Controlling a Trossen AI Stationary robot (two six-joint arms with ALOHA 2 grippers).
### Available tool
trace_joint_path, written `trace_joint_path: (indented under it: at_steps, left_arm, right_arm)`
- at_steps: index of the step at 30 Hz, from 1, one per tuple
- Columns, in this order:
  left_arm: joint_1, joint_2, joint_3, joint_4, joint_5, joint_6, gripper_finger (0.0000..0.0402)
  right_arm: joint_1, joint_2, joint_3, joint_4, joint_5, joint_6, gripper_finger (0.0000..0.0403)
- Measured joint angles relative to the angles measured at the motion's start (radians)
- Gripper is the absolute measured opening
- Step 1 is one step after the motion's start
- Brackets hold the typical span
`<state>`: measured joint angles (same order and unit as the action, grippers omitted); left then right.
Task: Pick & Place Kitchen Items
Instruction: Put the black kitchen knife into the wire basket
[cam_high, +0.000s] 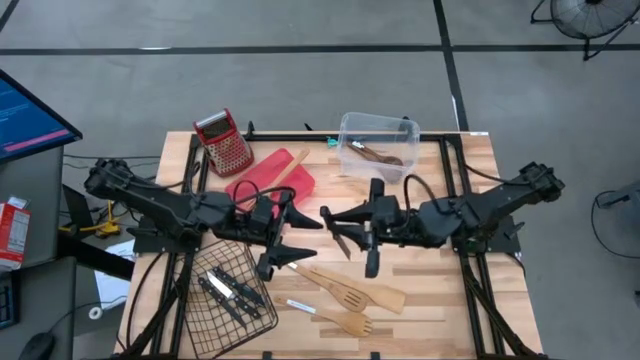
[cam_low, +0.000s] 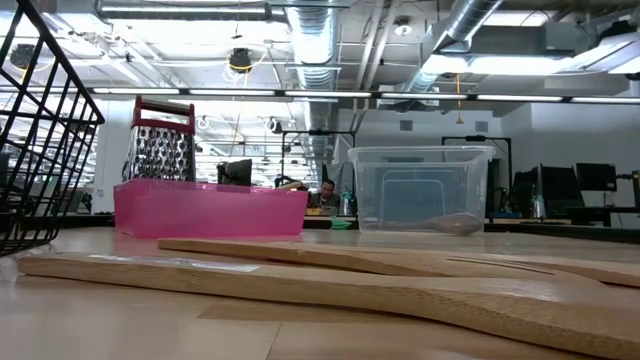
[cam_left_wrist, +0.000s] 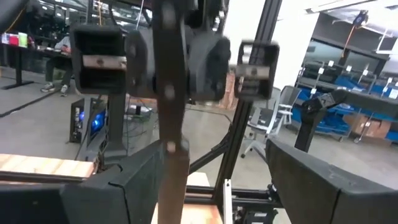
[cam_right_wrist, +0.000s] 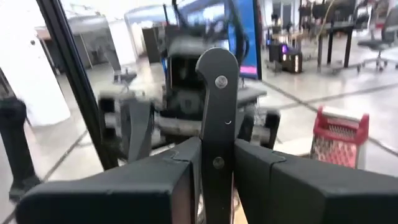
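A knife with a black riveted handle (cam_right_wrist: 214, 118) stands upright above the table's middle, with my right gripper (cam_high: 338, 228) shut on it. My left gripper (cam_high: 300, 236) faces it from the table's left, open. Its fingers (cam_left_wrist: 124, 186) stop just short of the knife's lower part (cam_left_wrist: 171, 186). Three wooden utensils lie flat on the near table. Several knives (cam_high: 225, 287) lie in the wire basket (cam_high: 245, 300). My right gripper pinches the knife's handle between its two fingers, low on the handle by the lower rivet (cam_right_wrist: 214, 163). The fingers come in level from the table's right and lie across the handle. The knife stands upright, its rounded handle end (cam_right_wrist: 217, 62) up, lifted clear of the table.
A red tray (cam_high: 270, 178) and a red-topped grater (cam_high: 225, 142) stand at the far left. A clear plastic bin (cam_high: 400, 135) holding a wooden spoon (cam_high: 380, 155) stands at the far middle. In the low view the wooden utensils lie close in front.
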<state>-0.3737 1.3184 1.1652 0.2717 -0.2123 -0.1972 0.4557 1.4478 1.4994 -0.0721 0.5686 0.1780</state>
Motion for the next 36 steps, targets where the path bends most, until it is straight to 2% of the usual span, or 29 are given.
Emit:
trace_joint_path:
  at_steps: [10,15,36]
  left_arm:
    - [0.033,-0.001,0.0,0.027,0.016,0.028,0.0263]
    - [0.039,-0.001,0.0,0.033,0.043,0.025,0.0263]
    - [0.036,-0.001,0.0,0.046,0.06,-0.003,0.0263]
  right_arm:
    - [0.003,0.001,0.001,0.115,-0.057,-0.055,0.0066]
    - [0.001,0.039,0.001,0.205,-0.128,-0.05,0.0066]
    - [-0.057,0.066,0.001,0.251,-0.182,-0.057,0.0066]
